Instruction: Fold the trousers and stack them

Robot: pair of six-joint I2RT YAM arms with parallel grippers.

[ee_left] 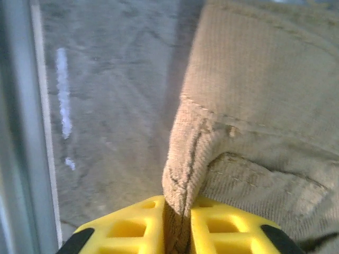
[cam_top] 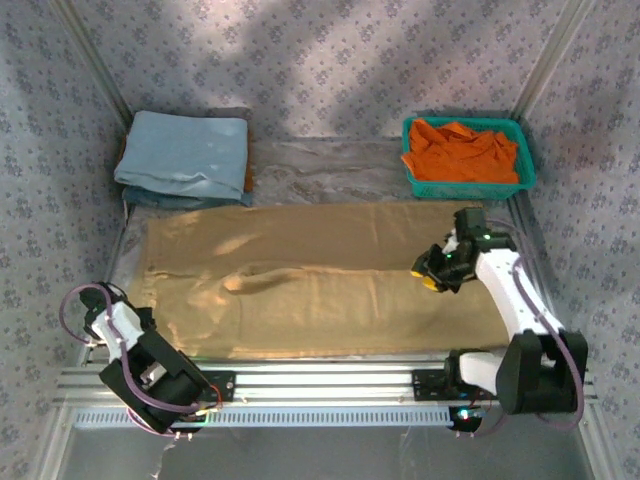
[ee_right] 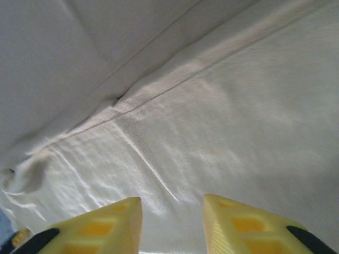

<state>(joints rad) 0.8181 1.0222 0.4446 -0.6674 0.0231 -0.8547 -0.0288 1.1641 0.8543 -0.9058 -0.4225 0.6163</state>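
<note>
The tan trousers (cam_top: 320, 280) lie spread flat across the table, legs running left to right. My left gripper (ee_left: 177, 227) is shut on a bunched, seamed corner of the trousers (ee_left: 254, 106) at their near left end; the cloth is pinched between the yellow fingers (ee_left: 122, 230). In the top view that gripper (cam_top: 148, 340) sits low at the near left edge of the cloth. My right gripper (cam_top: 432, 272) hovers over the right part of the trousers (ee_right: 212, 121), its yellow fingertips (ee_right: 106, 225) apart with nothing between them; a seam runs diagonally ahead of the right gripper (ee_right: 172, 222).
A folded light blue cloth (cam_top: 185, 155) rests at the back left. A green basket (cam_top: 415, 185) holding an orange garment (cam_top: 465, 150) stands at the back right. An aluminium rail (cam_top: 320, 385) runs along the near edge. Bare grey table (ee_left: 106, 106) lies left of the pinched corner.
</note>
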